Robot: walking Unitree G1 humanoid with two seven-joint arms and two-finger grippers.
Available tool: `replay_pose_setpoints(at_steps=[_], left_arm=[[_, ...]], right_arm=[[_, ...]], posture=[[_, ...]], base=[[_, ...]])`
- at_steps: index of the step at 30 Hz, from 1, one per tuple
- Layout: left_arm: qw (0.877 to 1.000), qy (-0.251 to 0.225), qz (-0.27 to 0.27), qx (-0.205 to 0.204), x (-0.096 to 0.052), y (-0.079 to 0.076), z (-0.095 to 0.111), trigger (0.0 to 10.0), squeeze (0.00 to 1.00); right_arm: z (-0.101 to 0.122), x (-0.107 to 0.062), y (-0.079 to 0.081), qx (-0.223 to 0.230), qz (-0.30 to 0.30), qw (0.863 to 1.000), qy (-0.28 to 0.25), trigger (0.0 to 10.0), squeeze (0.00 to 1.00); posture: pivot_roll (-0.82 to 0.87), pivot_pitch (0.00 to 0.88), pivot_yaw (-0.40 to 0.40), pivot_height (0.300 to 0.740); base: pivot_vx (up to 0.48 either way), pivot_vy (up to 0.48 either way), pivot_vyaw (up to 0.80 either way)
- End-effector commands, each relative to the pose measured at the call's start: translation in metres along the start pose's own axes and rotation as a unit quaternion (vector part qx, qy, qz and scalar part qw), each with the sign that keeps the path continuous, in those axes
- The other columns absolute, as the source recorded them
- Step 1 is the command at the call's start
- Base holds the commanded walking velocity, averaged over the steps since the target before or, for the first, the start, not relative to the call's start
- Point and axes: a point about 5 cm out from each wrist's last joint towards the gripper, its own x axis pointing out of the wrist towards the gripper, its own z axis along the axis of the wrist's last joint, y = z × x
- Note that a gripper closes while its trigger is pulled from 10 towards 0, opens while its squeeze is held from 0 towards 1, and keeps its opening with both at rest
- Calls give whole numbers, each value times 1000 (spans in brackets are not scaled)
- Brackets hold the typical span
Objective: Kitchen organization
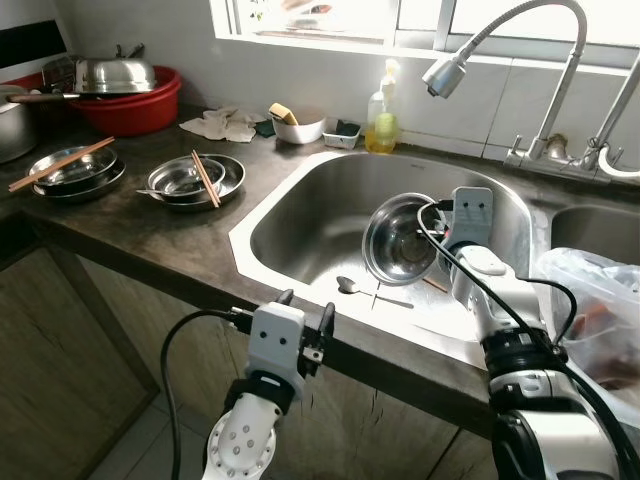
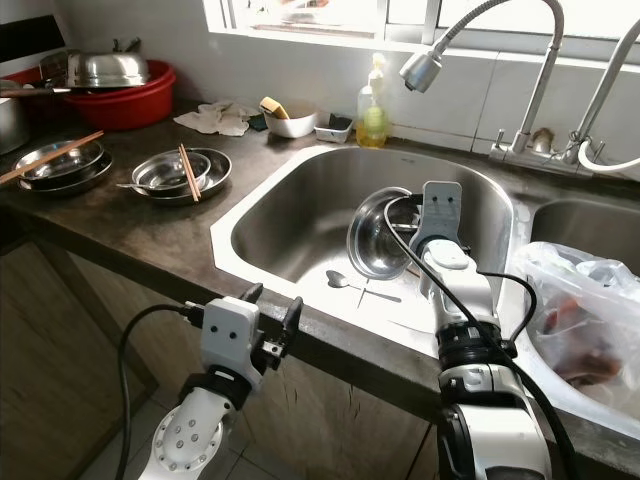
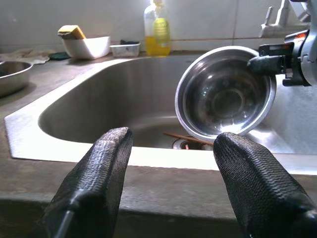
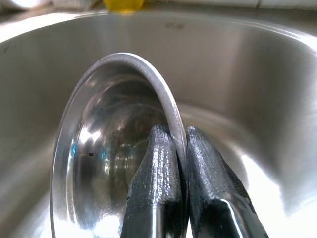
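Observation:
A steel bowl [image 1: 402,240] hangs tilted on edge over the sink basin [image 1: 320,215], its hollow facing me. My right gripper [image 1: 438,217] is shut on the bowl's right rim [image 4: 171,111], one finger inside and one outside. On the basin floor lie a spoon [image 1: 370,291] and a chopstick [image 3: 185,138]. My left gripper [image 1: 305,312] stands open at the counter's front edge, nothing between its fingers [image 3: 99,178]. Two stacks of steel dishes with chopsticks [image 1: 195,180] [image 1: 70,170] rest on the dark counter to the left.
A faucet head [image 1: 445,72] hangs above the basin. Soap bottle [image 1: 381,118], white sponge bowl [image 1: 298,126] and rag [image 1: 222,124] line the back wall. A red basin with a steel lid [image 1: 125,90] sits far left. A plastic bag [image 1: 595,310] fills the right sink.

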Motion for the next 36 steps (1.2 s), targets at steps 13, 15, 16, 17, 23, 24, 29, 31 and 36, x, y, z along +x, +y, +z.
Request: replay_pose_setpoints(at_steps=[13, 15, 16, 17, 23, 24, 29, 31, 36], left_arm=[[1000, -2, 7, -16, -17, -9, 15, 10000, 0], [1000, 1, 6, -18, -19, -10, 15, 10000, 0], [1000, 2, 6, -19, -19, -11, 15, 10000, 0], [1000, 4, 5, -20, -20, -11, 14, 10000, 0], [1000, 8, 4, -19, -21, -10, 14, 10000, 0], [1000, 9, 4, -19, -21, -10, 14, 10000, 0], [1000, 13, 2, -16, -21, -9, 13, 10000, 0], [1000, 13, 1, -15, -19, -8, 13, 10000, 0], [1000, 10, 1, -12, -14, -7, 13, 10000, 0]], right_arm=[[-6, 16, 55, 16, 129, 989, 65, 10000, 0], [-10, 15, 62, -2, 149, 986, 79, 10000, 0], [-13, 14, 65, -7, 159, 983, 87, 10000, 0], [-17, 14, 68, -16, 169, 981, 97, 10000, 0], [-22, 14, 69, -15, 174, 979, 109, 10000, 922], [-23, 14, 69, -12, 175, 978, 113, 10000, 1000], [-23, 14, 69, -14, 185, 977, 107, 10000, 1000], [-20, 14, 67, -4, 181, 979, 94, 10000, 1000], [-7, 16, 58, 26, 162, 985, 58, 10000, 0]], posture=[[145, 160, -68, 740], [144, 164, -70, 740], [142, 165, -69, 740], [141, 167, -66, 740], [141, 175, -67, 740], [142, 177, -65, 740], [143, 173, -63, 740], [141, 167, -60, 740], [139, 151, -58, 740]], base=[[0, 0, 0], [0, 0, 0], [0, 0, 0], [0, 0, 0], [0, 0, 0], [0, 0, 0], [0, 0, 0], [0, 0, 0], [0, 0, 0]])
